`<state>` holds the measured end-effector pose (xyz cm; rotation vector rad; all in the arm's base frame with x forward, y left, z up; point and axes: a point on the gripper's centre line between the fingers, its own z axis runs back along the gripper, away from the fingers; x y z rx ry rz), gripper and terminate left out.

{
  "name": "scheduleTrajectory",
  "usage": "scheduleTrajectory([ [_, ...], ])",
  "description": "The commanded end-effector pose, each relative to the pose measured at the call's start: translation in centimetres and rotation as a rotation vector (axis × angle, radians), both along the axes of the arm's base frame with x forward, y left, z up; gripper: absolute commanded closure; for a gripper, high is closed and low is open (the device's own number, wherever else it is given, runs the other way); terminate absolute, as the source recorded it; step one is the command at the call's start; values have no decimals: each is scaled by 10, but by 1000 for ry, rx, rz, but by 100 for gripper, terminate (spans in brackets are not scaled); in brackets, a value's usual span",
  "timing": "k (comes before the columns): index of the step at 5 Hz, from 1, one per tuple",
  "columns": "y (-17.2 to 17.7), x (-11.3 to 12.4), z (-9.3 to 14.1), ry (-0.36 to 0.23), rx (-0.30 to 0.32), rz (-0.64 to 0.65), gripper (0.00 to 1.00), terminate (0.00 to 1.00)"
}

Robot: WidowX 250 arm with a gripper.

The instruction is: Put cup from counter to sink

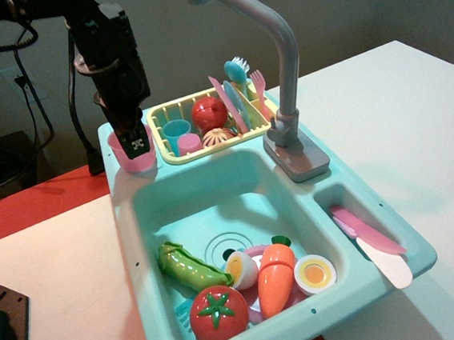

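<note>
The light pink cup [125, 160] stands upright on the teal counter [116, 185] at the sink unit's back left corner. My black gripper [133, 143] hangs straight down onto the cup. Its near finger [137, 145], with a white marker, covers the cup's rim and front; the far finger is hidden. The jaws look open at the rim, and the cup rests on the counter. The sink [214, 199] lies in front of the cup, with a bare patch of basin at its back.
A tall grey faucet [282, 76] stands right of the basin. The yellow dish rack [165, 153] behind it holds a blue cup, a small pink cup and utensils. Toy food lies in the basin's front: a pea pod [190, 268], a tomato [218, 315], a carrot [275, 275] and eggs.
</note>
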<state>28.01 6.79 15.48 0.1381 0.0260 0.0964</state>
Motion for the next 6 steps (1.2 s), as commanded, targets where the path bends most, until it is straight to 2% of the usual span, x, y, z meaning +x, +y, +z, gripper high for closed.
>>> scheduleTrajectory([
  [1,2,1,-2,-12,5,-23,0,0],
  [2,2,-1,-4,-37,9,-24,100,0],
  [6,0,4,-2,-72,-3,-29,100,0],
])
